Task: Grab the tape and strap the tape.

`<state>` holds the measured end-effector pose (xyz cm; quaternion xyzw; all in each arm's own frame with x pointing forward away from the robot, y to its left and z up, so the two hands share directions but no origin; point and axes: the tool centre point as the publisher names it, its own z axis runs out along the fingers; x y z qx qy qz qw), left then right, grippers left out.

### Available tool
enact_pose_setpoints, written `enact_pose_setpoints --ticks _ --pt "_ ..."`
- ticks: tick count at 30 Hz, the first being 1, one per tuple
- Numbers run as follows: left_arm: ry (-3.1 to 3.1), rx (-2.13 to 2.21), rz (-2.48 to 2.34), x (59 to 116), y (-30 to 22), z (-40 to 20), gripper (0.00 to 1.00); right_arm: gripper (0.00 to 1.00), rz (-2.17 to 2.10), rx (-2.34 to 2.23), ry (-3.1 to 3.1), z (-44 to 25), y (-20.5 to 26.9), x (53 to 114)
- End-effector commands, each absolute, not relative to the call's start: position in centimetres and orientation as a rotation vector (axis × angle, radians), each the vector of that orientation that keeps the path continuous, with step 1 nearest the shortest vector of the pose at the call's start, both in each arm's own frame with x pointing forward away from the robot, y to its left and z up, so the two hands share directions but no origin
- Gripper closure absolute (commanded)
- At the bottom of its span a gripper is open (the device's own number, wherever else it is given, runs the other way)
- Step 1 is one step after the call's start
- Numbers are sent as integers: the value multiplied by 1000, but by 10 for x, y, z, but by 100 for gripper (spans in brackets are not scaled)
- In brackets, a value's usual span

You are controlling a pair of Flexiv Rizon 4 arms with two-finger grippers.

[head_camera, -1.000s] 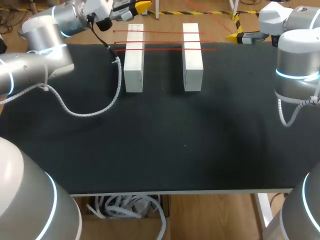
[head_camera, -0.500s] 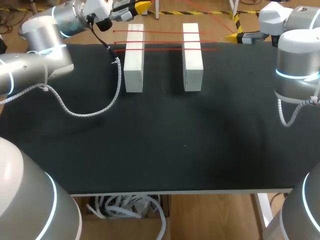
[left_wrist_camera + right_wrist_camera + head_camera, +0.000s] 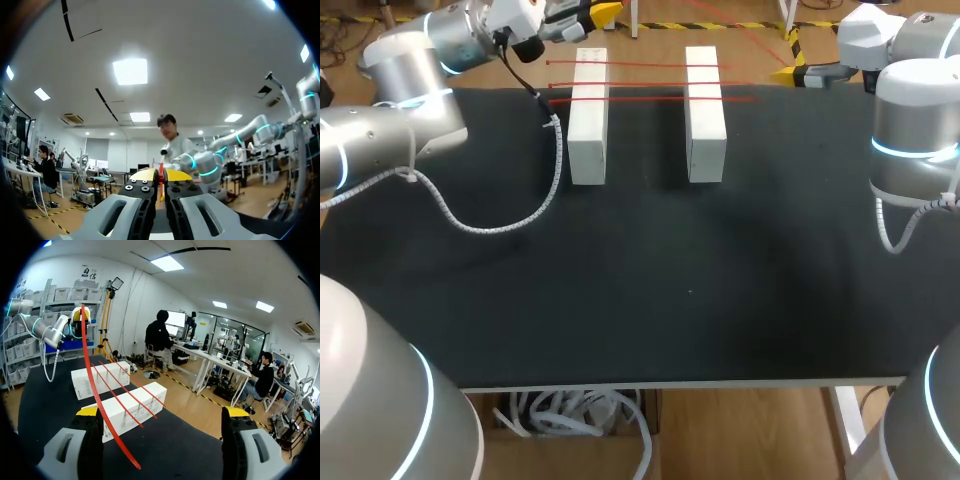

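Tape [image 3: 161,172] mostly hid btwn left claw [image 3: 161,176] tips, only red sliver seen in wrist view

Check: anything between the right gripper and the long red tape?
Nothing visible. The red tape, held at its far end by the left gripper, runs past the white blocks and ends between the open jaws of the right gripper, off-centre, with no object in between.

Legible text on the back wall: "自信".

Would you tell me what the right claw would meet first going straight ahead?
Probably the red tape strand running between the open right claw's fingers; behind it, the nearer white block. Depth unclear.
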<state>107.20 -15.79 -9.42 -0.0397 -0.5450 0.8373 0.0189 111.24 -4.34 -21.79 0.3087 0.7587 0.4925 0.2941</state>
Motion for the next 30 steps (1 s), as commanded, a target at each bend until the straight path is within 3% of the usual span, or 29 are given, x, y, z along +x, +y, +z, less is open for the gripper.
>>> enact_pose_setpoints --ticks 1,9,17,23,30 --pt "-1689 -128 2599 1073 -158 -95 100 0 1433 1019 2122 -216 -42 1102" --pt "-1689 -128 2599 1073 -158 -95 100 0 1618 1835 2196 -211 -35 1063" --pt "-1689 -128 2599 1073 -158 -95 100 0 2039 2320 1876 -193 -33 1046" --pt "-1689 -128 2599 1073 -158 -95 100 0 1895 2509 1794 -190 -27 1039" --pt "-1689 -128 2599 1073 -158 -95 100 0 1784 2360 1937 -194 -23 1032"
